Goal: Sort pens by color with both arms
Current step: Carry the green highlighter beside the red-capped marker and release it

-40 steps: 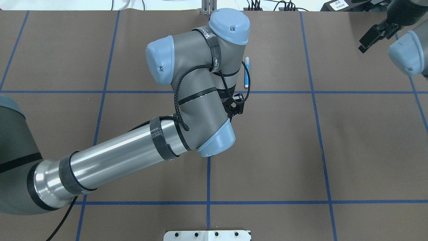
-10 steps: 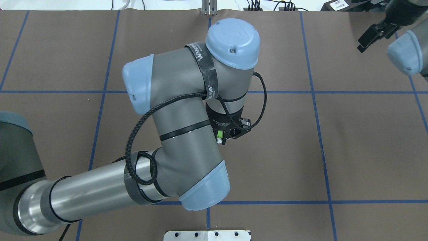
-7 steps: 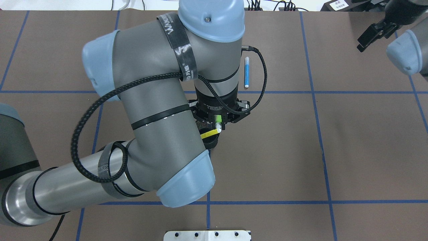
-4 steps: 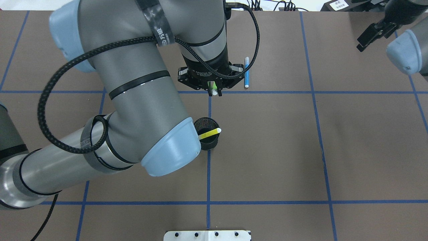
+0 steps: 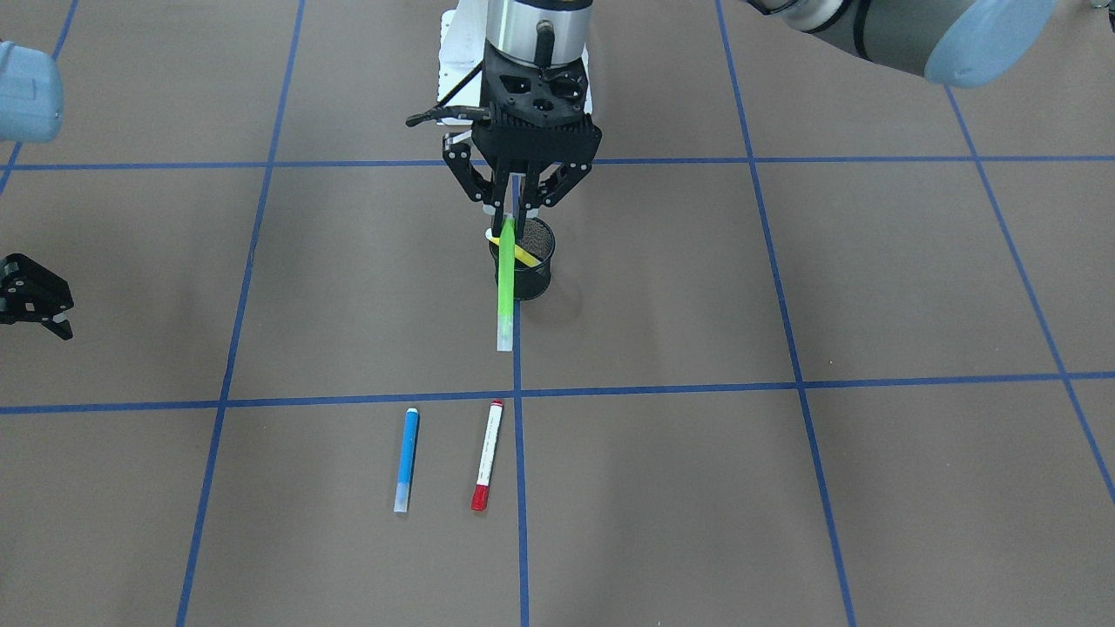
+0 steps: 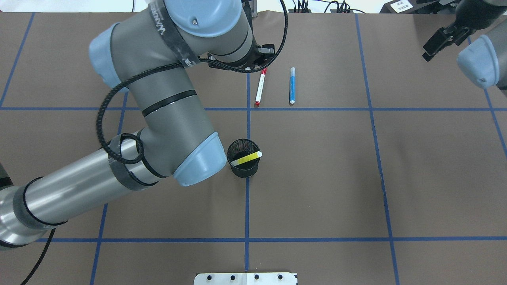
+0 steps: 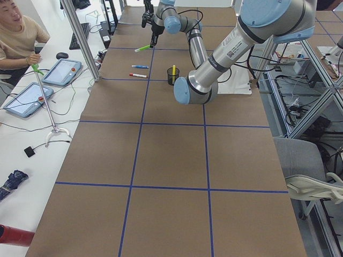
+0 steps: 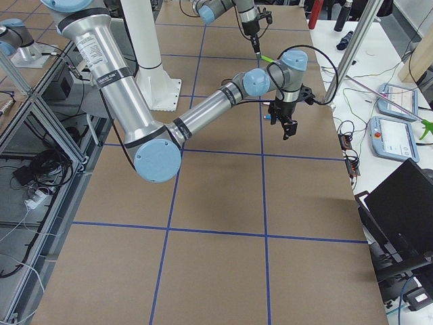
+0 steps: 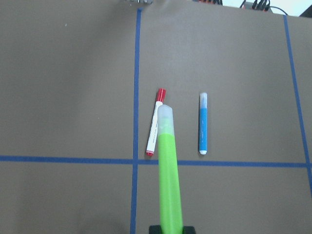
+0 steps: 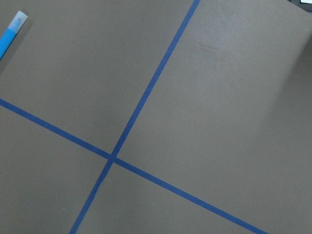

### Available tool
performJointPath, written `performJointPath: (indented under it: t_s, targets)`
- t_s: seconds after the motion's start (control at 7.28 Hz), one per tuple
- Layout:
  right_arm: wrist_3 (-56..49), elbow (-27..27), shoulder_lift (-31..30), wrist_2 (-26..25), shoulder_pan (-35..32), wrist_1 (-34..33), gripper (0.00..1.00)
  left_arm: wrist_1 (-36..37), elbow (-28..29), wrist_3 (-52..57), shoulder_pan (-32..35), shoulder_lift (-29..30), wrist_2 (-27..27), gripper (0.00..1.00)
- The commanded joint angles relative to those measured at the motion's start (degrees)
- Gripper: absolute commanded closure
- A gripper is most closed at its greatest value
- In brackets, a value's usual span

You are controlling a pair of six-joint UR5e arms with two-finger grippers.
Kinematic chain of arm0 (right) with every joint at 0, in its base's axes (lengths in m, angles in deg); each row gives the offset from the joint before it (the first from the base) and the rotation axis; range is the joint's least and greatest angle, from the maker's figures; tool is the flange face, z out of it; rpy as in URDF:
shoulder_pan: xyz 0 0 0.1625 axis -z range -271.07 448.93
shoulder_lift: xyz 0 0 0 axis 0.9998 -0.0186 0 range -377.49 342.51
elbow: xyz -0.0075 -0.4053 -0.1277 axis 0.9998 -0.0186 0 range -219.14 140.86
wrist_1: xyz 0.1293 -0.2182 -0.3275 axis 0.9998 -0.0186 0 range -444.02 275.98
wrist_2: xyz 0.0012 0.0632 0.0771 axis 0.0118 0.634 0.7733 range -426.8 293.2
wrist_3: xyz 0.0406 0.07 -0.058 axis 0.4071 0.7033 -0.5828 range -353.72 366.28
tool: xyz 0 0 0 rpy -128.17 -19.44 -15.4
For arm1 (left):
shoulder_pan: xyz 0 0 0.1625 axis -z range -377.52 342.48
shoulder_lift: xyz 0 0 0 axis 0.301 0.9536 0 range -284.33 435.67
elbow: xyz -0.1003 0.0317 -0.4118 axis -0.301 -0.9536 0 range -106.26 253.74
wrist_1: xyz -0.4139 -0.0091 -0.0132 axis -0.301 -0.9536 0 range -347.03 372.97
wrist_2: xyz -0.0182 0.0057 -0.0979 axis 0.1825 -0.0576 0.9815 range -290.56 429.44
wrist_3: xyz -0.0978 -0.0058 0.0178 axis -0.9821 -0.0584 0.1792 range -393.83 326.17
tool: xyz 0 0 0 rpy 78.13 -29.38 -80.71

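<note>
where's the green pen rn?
The lime green pen is clamped in the left hand, off the table; the front-facing view shows it across the black mesh cup, the left wrist view its pale tip over the red-ended pen.

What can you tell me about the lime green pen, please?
The lime green pen is a slim, plastic-looking stick with a pale translucent cap at its free end. The left hand grips its other end, holding it in the air, cap pointing towards the white pen with red ends. Only the hand touches it.
</note>
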Motion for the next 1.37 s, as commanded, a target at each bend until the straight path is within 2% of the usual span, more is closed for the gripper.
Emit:
performJointPath:
  t_s: [0.0,0.14,0.41,0.69,0.96,1.1,1.24]
  targets:
    - [0.0,0.0,0.0,0.0,0.0,0.0,0.00,-14.5,11.9,0.3,-0.1,-0.3,-7.3,1.00]
    - [0.0,-0.1,0.1,0.0,0.0,0.0,0.00,-19.0,16.3,1.6,0.0,-0.3,-8.3,1.00]
    - [-0.1,-0.3,0.1,0.0,0.0,0.0,0.00,-21.8,18.1,10.6,0.2,-1.5,-8.3,1.00]
    - [-0.1,-0.3,0.1,0.0,0.0,0.0,0.00,-28.1,18.7,15.6,-0.1,-7.0,-8.3,1.00]
    - [0.1,-0.3,0.2,0.0,0.0,0.0,0.00,-28.5,21.7,16.1,-0.8,-7.1,-8.3,1.00]
    - [0.0,-0.3,0.2,0.0,0.0,0.0,0.00,-28.6,23.0,17.7,-1.4,-6.8,-8.3,0.94]
    - [0.0,-0.3,0.2,0.0,0.0,0.0,0.00,-31.6,25.2,18.7,-1.4,-6.8,-8.3,0.76]
